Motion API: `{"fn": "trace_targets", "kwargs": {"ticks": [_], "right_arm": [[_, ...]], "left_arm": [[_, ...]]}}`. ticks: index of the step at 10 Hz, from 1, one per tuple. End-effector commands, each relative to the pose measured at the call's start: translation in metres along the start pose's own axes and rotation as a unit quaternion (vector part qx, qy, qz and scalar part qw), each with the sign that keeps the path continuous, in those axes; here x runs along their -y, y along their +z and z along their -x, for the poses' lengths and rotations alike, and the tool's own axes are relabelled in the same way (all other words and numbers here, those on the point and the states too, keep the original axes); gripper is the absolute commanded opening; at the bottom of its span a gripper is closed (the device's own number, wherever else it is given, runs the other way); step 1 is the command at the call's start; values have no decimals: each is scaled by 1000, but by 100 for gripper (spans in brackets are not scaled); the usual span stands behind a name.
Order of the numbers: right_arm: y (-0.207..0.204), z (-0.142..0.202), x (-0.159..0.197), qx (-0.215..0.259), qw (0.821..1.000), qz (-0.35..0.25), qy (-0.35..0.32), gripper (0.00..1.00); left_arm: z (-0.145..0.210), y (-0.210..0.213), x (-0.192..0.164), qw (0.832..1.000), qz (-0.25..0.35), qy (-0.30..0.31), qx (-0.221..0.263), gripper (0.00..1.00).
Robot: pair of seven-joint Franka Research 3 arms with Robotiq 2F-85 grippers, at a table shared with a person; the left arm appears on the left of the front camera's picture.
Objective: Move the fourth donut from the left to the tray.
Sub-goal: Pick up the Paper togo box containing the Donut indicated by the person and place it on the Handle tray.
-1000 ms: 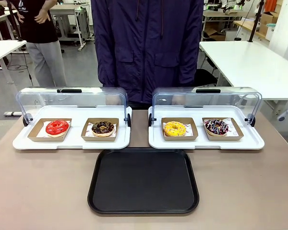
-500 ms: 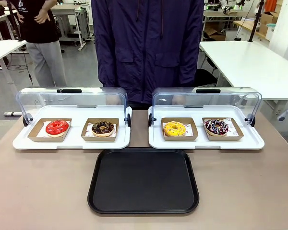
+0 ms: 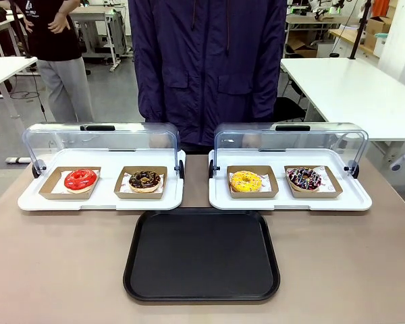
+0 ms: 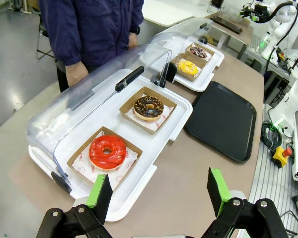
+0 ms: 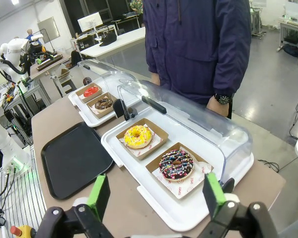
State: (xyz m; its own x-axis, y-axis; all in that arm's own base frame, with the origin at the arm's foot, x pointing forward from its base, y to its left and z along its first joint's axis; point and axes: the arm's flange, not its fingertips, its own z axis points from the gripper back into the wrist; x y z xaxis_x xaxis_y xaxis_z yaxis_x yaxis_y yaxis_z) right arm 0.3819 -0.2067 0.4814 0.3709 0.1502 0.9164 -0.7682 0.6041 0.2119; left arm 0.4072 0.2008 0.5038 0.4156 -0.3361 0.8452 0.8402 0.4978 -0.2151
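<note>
The fourth donut (image 3: pixel 304 178), dark chocolate icing with white and pink streaks, rests in a brown cardboard holder at the right end of the right display tray; it also lies close ahead in the right wrist view, the fourth donut (image 5: pixel 176 164). The black tray (image 3: pixel 202 254) lies empty at the table's front middle, also seen as the tray (image 5: pixel 74 158) and the tray (image 4: pixel 221 120). My right gripper (image 5: pixel 155 196) stands open above the table edge, short of that donut. My left gripper (image 4: pixel 160 192) is open too, near the red donut (image 4: pixel 108 151).
Two white display trays with raised clear lids (image 3: pixel 100 142) (image 3: pixel 288 141) hold a red donut (image 3: pixel 79 179), a chocolate donut with yellow sprinkles (image 3: pixel 144 180) and a yellow donut (image 3: pixel 246 181). A person in a dark blue jacket (image 3: pixel 209 67) stands at the far edge.
</note>
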Motion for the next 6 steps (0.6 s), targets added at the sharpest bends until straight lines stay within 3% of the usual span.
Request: {"fn": "trace_targets", "kwargs": {"ticks": [1, 6], "right_arm": [[-1, -2, 3, 16, 1000, 1, 12, 100], [-1, -2, 3, 16, 1000, 1, 12, 100]], "left_arm": [[-1, 2, 0, 1000, 5, -9, 3, 100], [-1, 2, 0, 1000, 5, -9, 3, 100]]}}
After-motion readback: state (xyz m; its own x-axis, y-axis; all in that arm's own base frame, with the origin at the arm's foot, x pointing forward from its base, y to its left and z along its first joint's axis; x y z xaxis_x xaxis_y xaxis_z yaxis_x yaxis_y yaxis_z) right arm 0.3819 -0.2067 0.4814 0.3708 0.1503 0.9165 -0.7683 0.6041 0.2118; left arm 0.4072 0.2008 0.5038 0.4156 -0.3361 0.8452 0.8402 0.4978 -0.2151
